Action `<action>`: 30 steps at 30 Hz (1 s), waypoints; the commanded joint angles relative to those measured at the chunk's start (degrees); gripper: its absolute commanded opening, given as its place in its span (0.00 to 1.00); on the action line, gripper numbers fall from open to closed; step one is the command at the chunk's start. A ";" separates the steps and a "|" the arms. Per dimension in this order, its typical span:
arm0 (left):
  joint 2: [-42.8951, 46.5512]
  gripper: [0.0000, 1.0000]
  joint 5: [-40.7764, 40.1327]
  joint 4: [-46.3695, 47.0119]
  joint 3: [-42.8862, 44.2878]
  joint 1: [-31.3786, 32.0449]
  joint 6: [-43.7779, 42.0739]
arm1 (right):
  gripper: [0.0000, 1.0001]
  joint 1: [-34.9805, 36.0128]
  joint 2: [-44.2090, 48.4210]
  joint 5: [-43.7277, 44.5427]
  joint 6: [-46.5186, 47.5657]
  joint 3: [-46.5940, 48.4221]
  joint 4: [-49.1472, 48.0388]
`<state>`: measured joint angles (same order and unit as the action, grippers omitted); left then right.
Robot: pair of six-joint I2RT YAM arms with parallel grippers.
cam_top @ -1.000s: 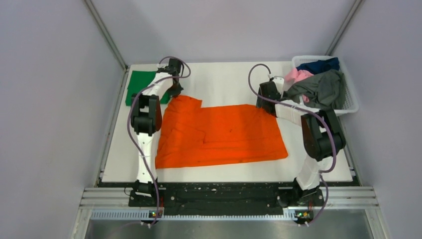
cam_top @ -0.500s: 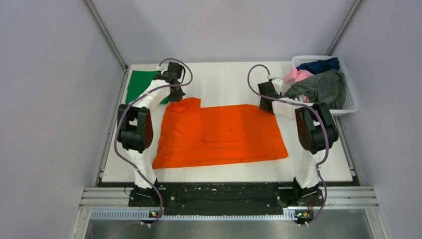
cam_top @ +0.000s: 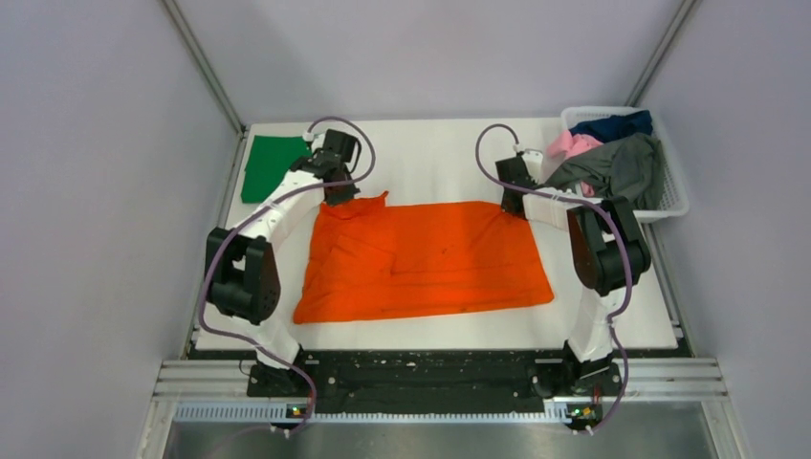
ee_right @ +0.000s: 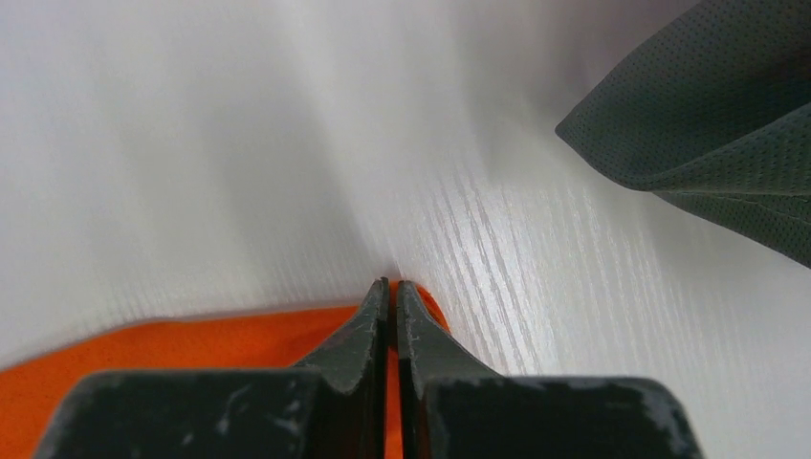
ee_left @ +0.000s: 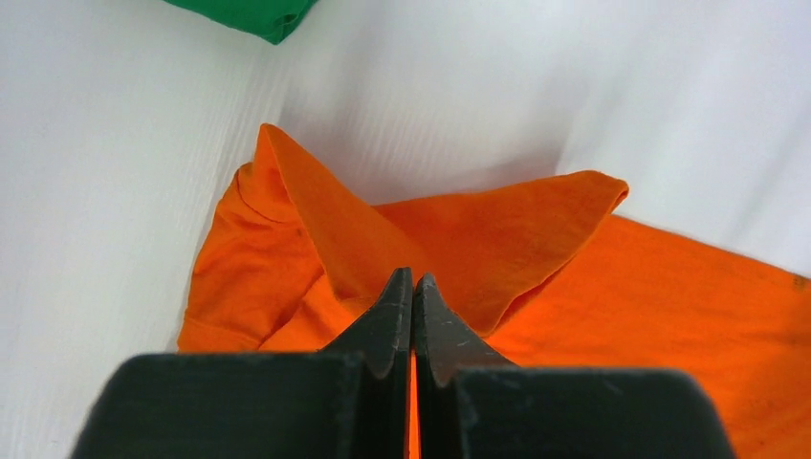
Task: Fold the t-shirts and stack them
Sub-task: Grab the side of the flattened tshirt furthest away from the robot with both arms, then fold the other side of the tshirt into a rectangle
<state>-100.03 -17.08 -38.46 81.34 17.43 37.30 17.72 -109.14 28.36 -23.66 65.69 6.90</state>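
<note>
The left tool (ee_left: 413,287) is fully closed, its two black fingers pressed tip to tip on a raised fold of the orange t-shirt (cam_top: 430,258). The cloth tents up to the tips, with one peak ahead and to the left of them and a second flap ahead and to the right. The green t-shirt (ee_left: 258,11) lies flat on the table (cam_top: 430,158) well beyond the tips, off to the left.

The right tool (ee_right: 390,287) is also pinched shut, on the far right corner of the same shirt. Orange shows in the slit between the fingers and just beside the right one, and bare table stretches ahead. The grey t-shirt (ee_right: 727,124) hangs ahead and to the right of this tool, spilling over the basket (cam_top: 674,206).

A second ago the right tool stood wide open over that corner; now it has closed on it. The left tool has moved away from the green shirt, dragging the sleeve corner with it: the flat square flap seen earlier is now bunched into a small peak. The left arm's elbow has swung outward, toward the table's left edge.
</note>
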 commanded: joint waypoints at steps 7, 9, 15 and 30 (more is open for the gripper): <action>13.47 0.00 -4.23 1.01 -9.43 3.40 -0.09 | 0.00 -0.58 9.80 -3.62 2.73 -3.81 -1.88; 16.72 0.00 -4.23 1.13 -12.20 3.79 0.35 | 0.00 -0.57 12.38 -5.47 3.45 -6.38 -2.91; 25.52 0.00 -2.10 0.82 -19.48 5.34 2.26 | 0.00 -0.49 19.36 -5.21 4.91 -12.77 -3.65; 42.47 0.00 -0.25 -6.58 -28.37 5.99 7.18 | 0.00 -0.50 32.83 -2.17 7.77 -19.34 -0.88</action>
<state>-62.00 -17.39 -42.65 53.98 23.11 43.20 17.72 -80.73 24.27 -17.08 47.42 5.82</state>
